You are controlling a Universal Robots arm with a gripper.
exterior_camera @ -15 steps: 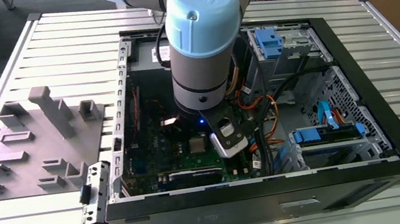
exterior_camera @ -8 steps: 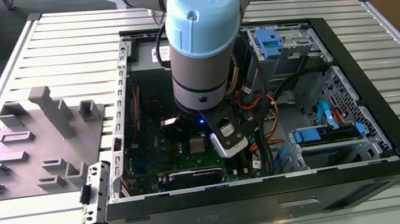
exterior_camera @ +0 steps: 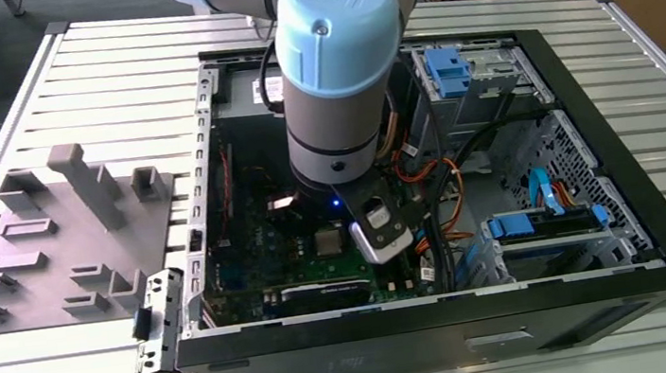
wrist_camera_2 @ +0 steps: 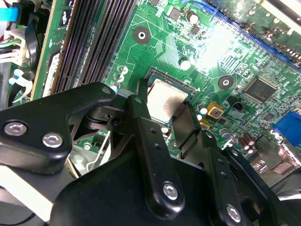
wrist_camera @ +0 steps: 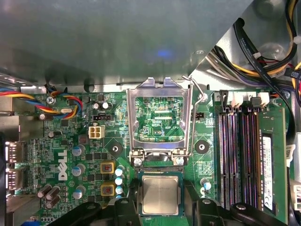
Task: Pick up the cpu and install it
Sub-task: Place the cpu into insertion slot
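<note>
Slatted metal workbench (exterior_camera: 65,76), open computer case (exterior_camera: 644,234), arm reaching down to the motherboard (wrist_camera: 61,141).

Gripper (wrist_camera: 161,207) closed on the cpu (wrist_camera: 160,195) in both wrist views, one finger (wrist_camera_2: 141,117) pressed to either edge, chip seated in or just over the socket, directly under the fingertips. Load frame (wrist_camera: 159,117) hinged up just beyond. Placement step in hand, by the look of it; square, flat seating needed before any release.

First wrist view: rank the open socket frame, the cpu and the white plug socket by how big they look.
1. Socket frame, standing open, looks largest.
2. Cpu, between the gripper fingers, looks smaller, though it sits farther from the camera, so true sizes are unsure.
3. White plug socket, clearly smallest.
</note>
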